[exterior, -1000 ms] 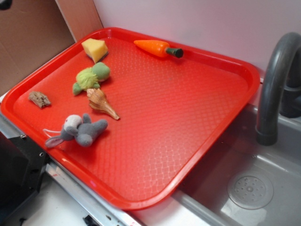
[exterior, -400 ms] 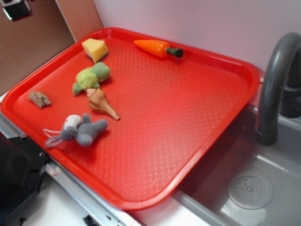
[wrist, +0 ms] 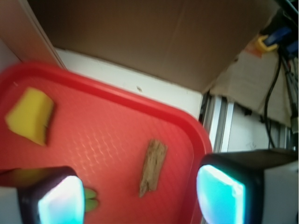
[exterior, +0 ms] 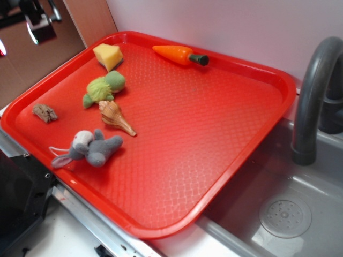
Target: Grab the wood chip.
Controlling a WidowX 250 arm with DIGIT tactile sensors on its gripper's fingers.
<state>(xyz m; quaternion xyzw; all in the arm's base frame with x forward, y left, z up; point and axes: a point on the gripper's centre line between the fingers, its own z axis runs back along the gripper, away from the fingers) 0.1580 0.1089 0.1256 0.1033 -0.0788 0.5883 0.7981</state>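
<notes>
The wood chip (exterior: 45,112) (wrist: 153,167), a small rough brown-grey chunk, lies near the left corner of the red tray (exterior: 214,134) (wrist: 117,140). My gripper (exterior: 38,20) hangs high above the tray's left rim in the exterior view, partly cut off by the frame. Seen from the wrist, my gripper (wrist: 140,198) is open; the chip lies on the tray well below, between the two fingertips (wrist: 219,196). Nothing is held.
On the tray also lie a yellow sponge (exterior: 107,56) (wrist: 30,114), an orange carrot (exterior: 179,54), a green plush (exterior: 103,88), a spiral seashell (exterior: 114,118) and a grey plush mouse (exterior: 91,148). A sink with grey faucet (exterior: 313,96) is at the right. Brown cardboard (wrist: 154,37) stands behind.
My gripper has come into the exterior view at the top left and moved down and right toward the tray. The objects on the tray have not moved.
</notes>
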